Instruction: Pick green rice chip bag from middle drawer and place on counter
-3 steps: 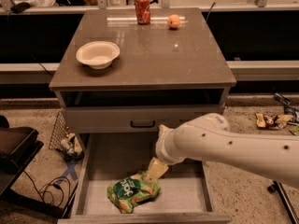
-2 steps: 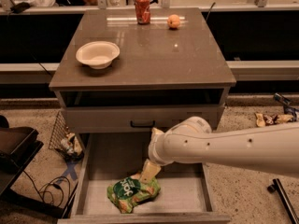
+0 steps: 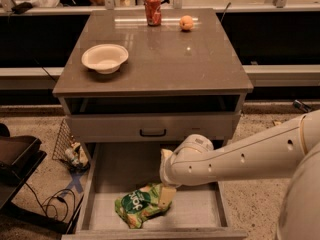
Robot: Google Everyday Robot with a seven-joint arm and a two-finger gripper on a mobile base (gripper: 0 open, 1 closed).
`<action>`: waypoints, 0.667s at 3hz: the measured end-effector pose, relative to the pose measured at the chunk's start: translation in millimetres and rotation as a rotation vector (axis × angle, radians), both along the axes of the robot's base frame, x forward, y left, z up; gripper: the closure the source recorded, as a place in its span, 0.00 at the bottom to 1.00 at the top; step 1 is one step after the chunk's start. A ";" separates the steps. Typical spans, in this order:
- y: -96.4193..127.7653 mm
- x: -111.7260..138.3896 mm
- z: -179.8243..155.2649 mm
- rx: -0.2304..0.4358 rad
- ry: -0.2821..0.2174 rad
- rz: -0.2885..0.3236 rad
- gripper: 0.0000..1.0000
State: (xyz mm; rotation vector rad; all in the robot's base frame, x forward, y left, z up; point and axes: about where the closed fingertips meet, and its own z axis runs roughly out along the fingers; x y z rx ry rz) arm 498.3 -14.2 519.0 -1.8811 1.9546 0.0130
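Lying in the middle drawer (image 3: 200, 210), below the table (image 3: 165, 64) front edge, the green rice chip bag (image 3: 136, 206) is reached by the pincer (image 3: 166, 197). It's not gripped yet tbh. Lifting and placing are left.

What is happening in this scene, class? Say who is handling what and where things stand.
A white robot arm reaches down into the open, pale-grey wooden middle drawer. Its gripper sits at the right edge of the small bright green rice chip bag, which appears to lie on the drawer floor, not yet lifted. The glossy brown-grey counter above holds a white bowl, a red soda can and a small orange fruit, but no bag.
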 end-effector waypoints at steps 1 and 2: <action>0.2 1.0 0.8 -0.002 -0.007 0.007 0.00; 14.3 2.5 -12.5 -0.015 0.005 0.049 0.00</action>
